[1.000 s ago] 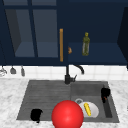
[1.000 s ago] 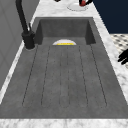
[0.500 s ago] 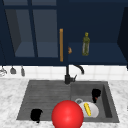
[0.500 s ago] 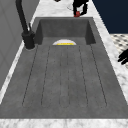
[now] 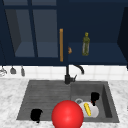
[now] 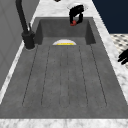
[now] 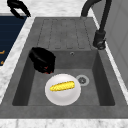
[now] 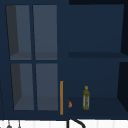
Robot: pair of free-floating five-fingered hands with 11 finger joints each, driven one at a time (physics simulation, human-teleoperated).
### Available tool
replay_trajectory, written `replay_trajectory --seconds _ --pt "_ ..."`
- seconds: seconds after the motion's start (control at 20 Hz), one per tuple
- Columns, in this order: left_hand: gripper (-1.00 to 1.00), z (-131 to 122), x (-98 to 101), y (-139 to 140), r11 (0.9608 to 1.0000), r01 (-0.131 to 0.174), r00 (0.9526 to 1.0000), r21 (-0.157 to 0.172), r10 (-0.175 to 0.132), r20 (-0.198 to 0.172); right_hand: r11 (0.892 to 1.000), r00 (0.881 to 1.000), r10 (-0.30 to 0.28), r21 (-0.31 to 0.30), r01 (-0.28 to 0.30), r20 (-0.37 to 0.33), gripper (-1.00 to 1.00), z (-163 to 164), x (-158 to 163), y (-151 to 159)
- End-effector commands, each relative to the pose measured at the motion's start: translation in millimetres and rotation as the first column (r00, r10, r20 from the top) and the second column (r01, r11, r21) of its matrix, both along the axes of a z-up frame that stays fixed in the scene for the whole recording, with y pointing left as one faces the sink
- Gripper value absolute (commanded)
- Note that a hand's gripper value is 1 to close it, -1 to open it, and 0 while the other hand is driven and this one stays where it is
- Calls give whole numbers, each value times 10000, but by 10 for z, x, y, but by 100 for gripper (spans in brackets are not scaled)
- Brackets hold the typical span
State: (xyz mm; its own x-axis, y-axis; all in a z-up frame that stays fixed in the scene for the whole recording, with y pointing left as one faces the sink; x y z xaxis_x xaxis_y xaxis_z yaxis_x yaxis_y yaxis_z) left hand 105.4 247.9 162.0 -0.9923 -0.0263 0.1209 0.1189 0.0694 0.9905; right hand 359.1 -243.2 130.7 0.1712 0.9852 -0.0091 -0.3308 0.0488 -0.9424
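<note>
Right hand (image 5: 94, 97) lower (over basin)

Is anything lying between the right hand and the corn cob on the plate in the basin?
No. In the right side view the right hand hangs beside the white plate; only bare basin floor and the plate's rim separate it from the corn cob.

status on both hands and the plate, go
Right hand curled, over basin beside plate. Corn cob on plate. Left hand idle at sink front edge.

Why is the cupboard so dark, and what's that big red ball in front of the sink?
Front view: the red ball looks round, with a shine near its top and darker edges, hiding part of the white plate. Upper view: the cabinet is deep navy and dim, the green bottle soft-edged. Right side view: the corn is evenly lit.
</note>
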Motion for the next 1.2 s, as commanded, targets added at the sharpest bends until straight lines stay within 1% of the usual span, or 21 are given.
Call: replay_trajectory --seconds 0.0,0.15,0.3,0.45,0.55,0.6,0.75,0.9,1.0,1.15 --pt "0 0 0 0 10000 0 10000 0 0 0 9973 9979 609 -404 -618 -210 100 -187 162 -92" --pt "0 0 0 0 10000 0 10000 0 0 0 9979 9983 559 -304 -564 -167 100 -369 286 -161" --pt "0 0 0 0 10000 0 10000 0 0 0 9979 9991 351 -533 -363 -231 100 -635 437 -114" --pt "0 0 0 0 10000 0 10000 0 0 0 9966 9990 388 -721 -402 -210 100 -874 598 -67" --pt "0 0 0 0 10000 0 10000 0 0 0 9963 9993 356 -777 -365 -126 100 -1033 609 -62" --pt "0 0 0 0 10000 0 10000 0 0 0 9967 9995 289 -756 -295 -81 100 -1111 553 -58" --pt "0 0 0 0 10000 0 10000 0 0 0 9972 9998 155 -729 -147 107 100 -1323 575 -34" --pt "0 0 0 0 10000 0 10000 0 0 0 9973 9995 277 -680 -268 127 100 -1510 592 -69" --pt "0 0 0 0 10000 0 10000 0 0 0 9961 9981 608 -650 -599 118 100 -1615 669 -138" --pt "0 0 0 0 10000 0 10000 0 0 0 9953 9968 803 -549 -800 30 100 -1770 741 -192"
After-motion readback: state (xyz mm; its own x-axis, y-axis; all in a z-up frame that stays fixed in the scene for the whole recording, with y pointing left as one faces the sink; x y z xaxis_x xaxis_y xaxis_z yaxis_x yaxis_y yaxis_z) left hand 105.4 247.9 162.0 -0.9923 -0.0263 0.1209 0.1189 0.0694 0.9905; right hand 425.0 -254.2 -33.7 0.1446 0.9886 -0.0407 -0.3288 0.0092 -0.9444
